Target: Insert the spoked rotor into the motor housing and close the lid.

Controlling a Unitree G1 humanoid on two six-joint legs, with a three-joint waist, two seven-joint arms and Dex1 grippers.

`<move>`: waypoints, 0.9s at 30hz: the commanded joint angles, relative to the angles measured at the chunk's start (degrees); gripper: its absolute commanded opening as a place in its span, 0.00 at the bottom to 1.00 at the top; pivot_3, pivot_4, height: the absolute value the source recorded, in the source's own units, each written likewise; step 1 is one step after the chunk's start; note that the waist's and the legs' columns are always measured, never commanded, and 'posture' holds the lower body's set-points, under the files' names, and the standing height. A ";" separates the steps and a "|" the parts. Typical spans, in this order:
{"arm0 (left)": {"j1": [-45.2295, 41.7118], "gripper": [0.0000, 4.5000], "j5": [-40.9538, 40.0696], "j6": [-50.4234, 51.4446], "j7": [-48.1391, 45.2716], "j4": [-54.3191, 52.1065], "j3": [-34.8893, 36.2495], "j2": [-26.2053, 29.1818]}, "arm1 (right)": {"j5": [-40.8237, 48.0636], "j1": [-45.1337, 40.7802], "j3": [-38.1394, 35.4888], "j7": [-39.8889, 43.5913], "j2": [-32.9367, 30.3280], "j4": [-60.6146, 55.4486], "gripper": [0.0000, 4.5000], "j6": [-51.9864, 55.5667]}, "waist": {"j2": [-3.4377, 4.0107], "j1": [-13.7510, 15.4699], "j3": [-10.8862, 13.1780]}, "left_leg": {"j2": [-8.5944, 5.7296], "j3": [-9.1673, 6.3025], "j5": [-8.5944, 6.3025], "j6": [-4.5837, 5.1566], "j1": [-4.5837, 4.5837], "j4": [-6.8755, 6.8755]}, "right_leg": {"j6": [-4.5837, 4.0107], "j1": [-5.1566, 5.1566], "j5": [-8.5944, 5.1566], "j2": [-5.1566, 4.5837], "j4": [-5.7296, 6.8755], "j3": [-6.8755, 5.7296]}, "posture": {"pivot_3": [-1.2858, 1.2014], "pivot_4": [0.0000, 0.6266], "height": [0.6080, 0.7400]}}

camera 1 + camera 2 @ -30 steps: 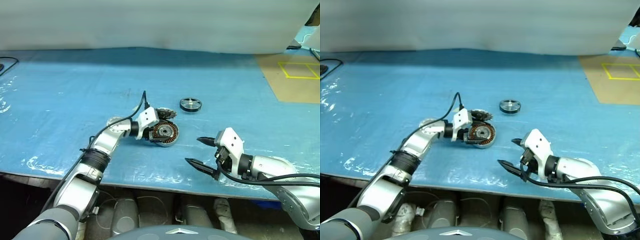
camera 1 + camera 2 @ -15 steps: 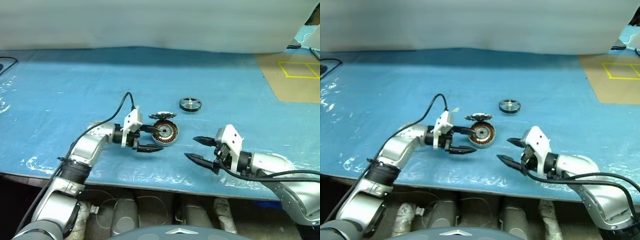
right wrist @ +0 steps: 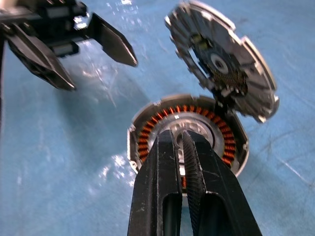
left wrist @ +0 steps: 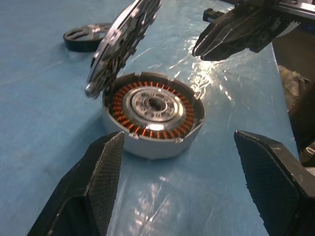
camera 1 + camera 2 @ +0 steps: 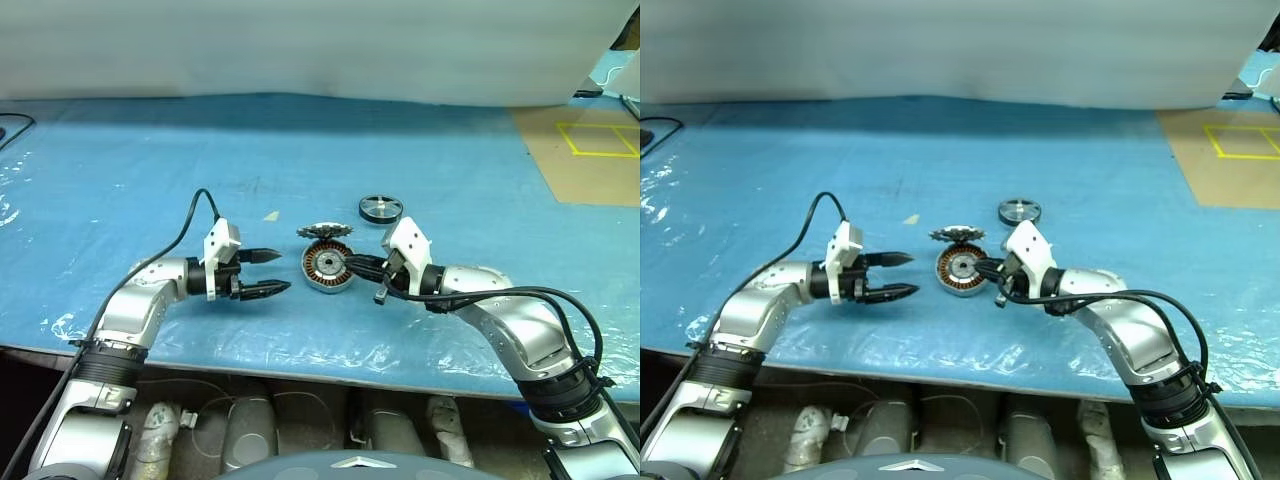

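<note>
The motor housing (image 5: 328, 268) lies on the blue table, its copper windings facing up. The ribbed grey lid (image 5: 325, 231) stands tilted on edge over the housing's far rim. The spoked rotor (image 5: 381, 209) lies flat a little behind and to the right. My left gripper (image 5: 283, 271) is open and empty, a short way left of the housing and pointing at it. My right gripper (image 3: 177, 132) is shut with nothing between its fingers; its tips hang at the housing's right rim, over the windings (image 3: 152, 132). The left wrist view shows the housing (image 4: 153, 113) between its open fingers (image 4: 93, 187).
The table is covered in wrinkled blue plastic film (image 5: 120, 170). Its front edge (image 5: 300, 365) runs just below both arms. A brown patch with yellow tape (image 5: 590, 140) lies at the far right. A white sheet (image 5: 300, 50) hangs behind.
My left gripper drew back to the left, open. My right gripper moved in to the housing's right side and went from open to shut.
</note>
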 commanded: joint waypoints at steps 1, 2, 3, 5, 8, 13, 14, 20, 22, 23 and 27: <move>0.85 0.83 -2.45 -0.26 1.39 -3.67 2.14 -1.00 | -1.85 -2.77 1.50 0.77 2.26 1.64 0.05 -3.09 | 0.00 -0.11 0.00 | 0.01 0.00 0.00 0.00 -0.01 0.00 | -0.02 -0.02 0.01 0.01 0.01 0.00 | 0.52 0.24 1.00; 1.45 0.83 -3.40 0.68 1.49 -4.71 2.39 -1.10 | -3.58 -3.73 2.02 -0.07 3.19 3.20 0.05 -4.46 | 0.00 -0.22 0.00 | 0.01 0.00 0.00 0.00 0.00 0.02 | -0.05 -0.02 0.03 0.01 0.03 0.00 | 0.52 0.24 1.00; 2.05 0.83 -3.98 1.24 1.28 -5.64 2.45 -1.05 | -4.83 -4.67 2.28 -0.85 4.10 4.72 0.05 -5.33 | 0.00 -0.26 0.00 | 0.02 0.00 0.00 0.00 0.01 0.02 | -0.06 -0.02 0.03 0.01 0.04 0.00 | 0.52 0.24 1.00; 3.07 0.83 -3.77 0.42 1.31 -6.76 2.14 -1.02 | -6.57 -6.23 2.82 -0.85 5.21 7.21 0.05 -6.82 | 0.00 -0.36 0.00 | 0.05 0.01 0.00 0.00 0.06 0.05 | -0.07 -0.02 0.04 0.04 0.08 0.01 | 0.52 0.24 1.00; 3.58 0.83 -4.17 0.32 2.05 -7.58 2.43 -1.27 | -6.81 -7.28 4.22 2.38 5.59 8.82 0.05 -7.34 | 0.00 -0.30 0.00 | 0.04 0.02 0.00 0.00 0.08 0.06 | -0.07 -0.01 0.04 0.03 0.08 0.02 | 0.52 0.24 1.00; 4.22 0.83 -3.18 -0.51 1.97 -7.59 1.80 -0.33 | -6.77 -8.67 5.46 6.24 6.98 13.23 0.05 -6.93 | -0.01 -0.27 0.00 | 0.04 0.02 0.00 0.01 0.06 0.05 | -0.10 -0.01 0.06 0.04 0.07 0.03 | 0.52 0.24 1.00; 4.29 0.83 -3.04 -0.70 1.95 -7.60 1.72 -0.19 | -7.38 -9.09 5.79 6.65 7.13 13.93 0.05 -7.61 | -0.01 -0.28 0.00 | 0.04 0.02 -0.01 0.01 0.05 0.06 | -0.11 -0.01 0.06 0.04 0.07 0.03 | 0.52 0.24 1.00; 4.73 0.83 -2.41 -0.86 2.08 -7.59 1.04 0.22 | -9.68 -11.09 6.46 7.50 9.40 18.19 0.05 -10.15 | -0.01 -0.36 0.00 | 0.06 0.02 0.00 0.01 0.08 0.07 | -0.11 -0.01 0.06 0.06 0.10 0.04 | 0.52 0.24 1.00; 5.03 0.83 -2.41 -0.07 2.21 -8.18 0.65 0.30 | -9.79 -11.32 6.28 8.07 10.49 19.43 0.05 -11.21 | -0.01 -0.37 -0.01 | 0.06 0.02 0.00 0.01 0.09 0.07 | -0.11 -0.01 0.07 0.06 0.10 0.04 | 0.52 0.24 1.00; 5.11 0.83 -2.32 0.37 2.15 -8.40 0.40 0.52 | -9.80 -11.30 6.41 8.69 10.66 19.53 0.05 -11.37 | -0.01 -0.36 0.00 | 0.06 0.02 0.00 0.01 0.08 0.07 | -0.12 -0.01 0.07 0.06 0.10 0.04 | 0.52 0.24 1.00; 5.41 0.83 -1.35 -0.41 1.42 -8.33 -0.59 1.52 | -11.78 -11.58 6.54 7.93 11.90 22.90 0.05 -12.92 | -0.02 -0.36 -0.01 | 0.06 0.02 -0.01 0.01 0.07 0.05 | -0.13 -0.01 0.07 0.06 0.10 0.04 | 0.52 0.24 1.00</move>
